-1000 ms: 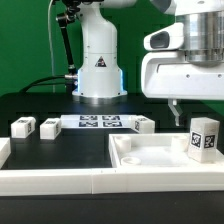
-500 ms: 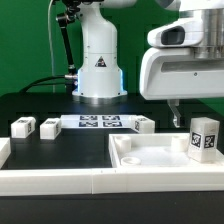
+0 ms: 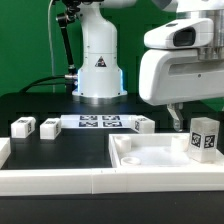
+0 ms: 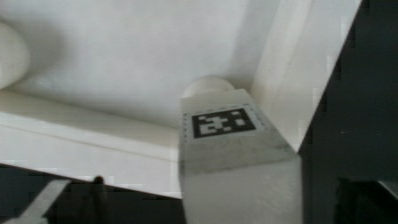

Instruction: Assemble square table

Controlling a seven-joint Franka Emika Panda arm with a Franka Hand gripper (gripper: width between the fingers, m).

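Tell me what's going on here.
A Franka arm is putting together a square table. Its tool hangs over the white tabletop, next to the upright leg that stands inside the tray near the rim. It does not appear to be gripping that leg, and the jaws are open. Three more legs lie on the black table: first loose leg, second loose leg and third loose leg, around the marker board.

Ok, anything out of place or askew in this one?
Nothing stands out. One leg stands in the tabletop's corner on the exterior view's right; three loose legs sit apart by the marker board. Nothing looks spilled or broken.
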